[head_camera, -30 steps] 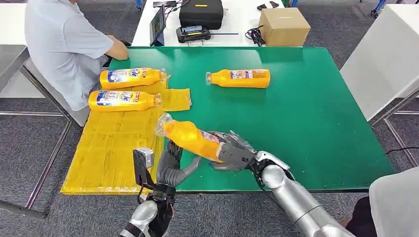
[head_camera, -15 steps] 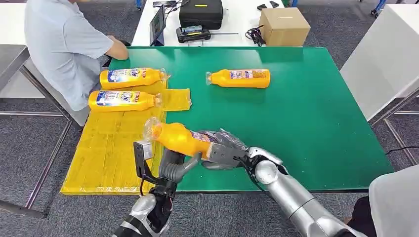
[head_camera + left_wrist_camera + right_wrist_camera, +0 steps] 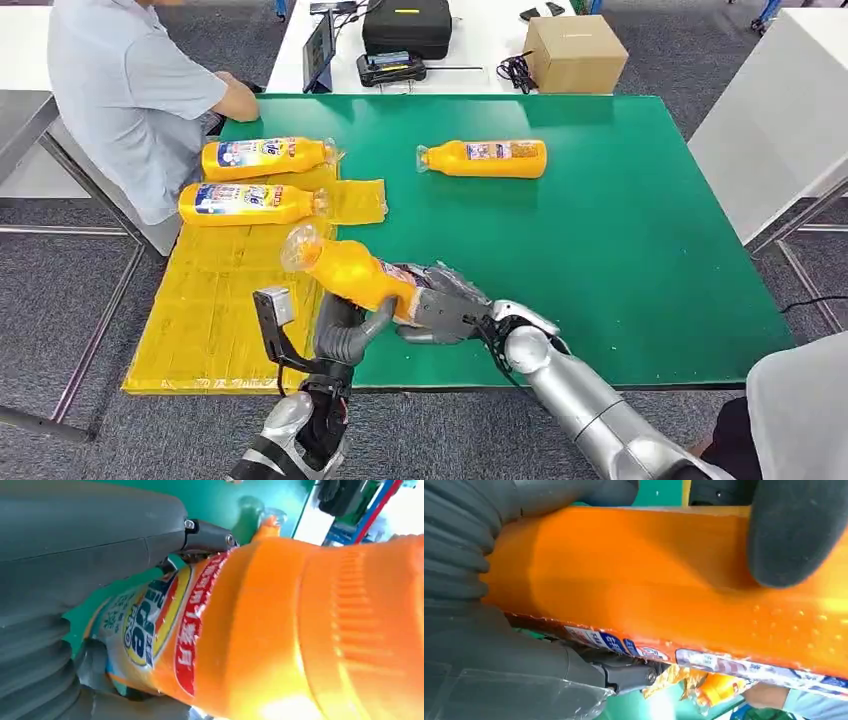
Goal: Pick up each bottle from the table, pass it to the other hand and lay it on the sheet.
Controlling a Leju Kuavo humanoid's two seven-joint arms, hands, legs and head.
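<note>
An orange bottle (image 3: 345, 270) hangs tilted above the near edge of the green table (image 3: 620, 250), its clear cap towards the yellow sheet (image 3: 220, 320). My right hand (image 3: 445, 305) grips its base end. My left hand (image 3: 342, 335) comes up from below and wraps the bottle's middle, thumb on one side. The left wrist view has the bottle's label (image 3: 165, 620) close against my left hand (image 3: 90, 530). In the right wrist view a dark finger (image 3: 796, 530) lies over the bottle (image 3: 664, 580). Two bottles (image 3: 262, 157) (image 3: 245, 203) lie on the sheet. Another (image 3: 485, 158) lies on the table.
A person (image 3: 130, 90) sits at the table's far left corner, close to the sheet. A cardboard box (image 3: 575, 52) and a black case (image 3: 405, 25) stand on the white table behind. Another white table (image 3: 780, 120) is at the right.
My right hand has carried the bottle left, towards the sheet. My left hand has stayed nearly in place and closed its thumb around the bottle's middle.
</note>
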